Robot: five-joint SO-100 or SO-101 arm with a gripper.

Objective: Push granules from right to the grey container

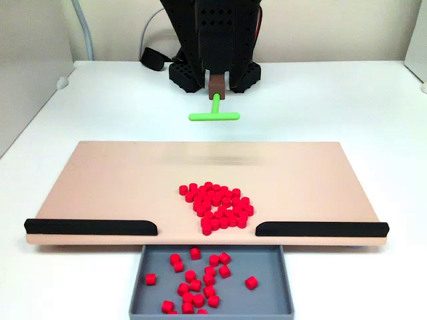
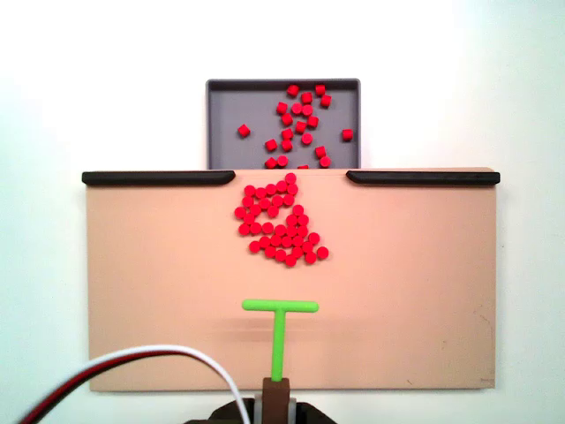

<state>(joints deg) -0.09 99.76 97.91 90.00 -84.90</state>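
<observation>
Granules [image 2: 281, 223]: your pile sits at 12 o'clock from the green T-pusher [image 2: 280, 325].
Grey container [image 2: 231, 106]: some inside.
Gripper [image 2: 277, 395]: clamped on pusher.

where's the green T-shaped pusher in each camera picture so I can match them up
A fixed view: green T-shaped pusher sits top centre, beyond the tan board's far edge.
Another fixed view: pusher sits bottom centre, over the board.
Shared landmark: grey container, opposite the pusher.
</observation>
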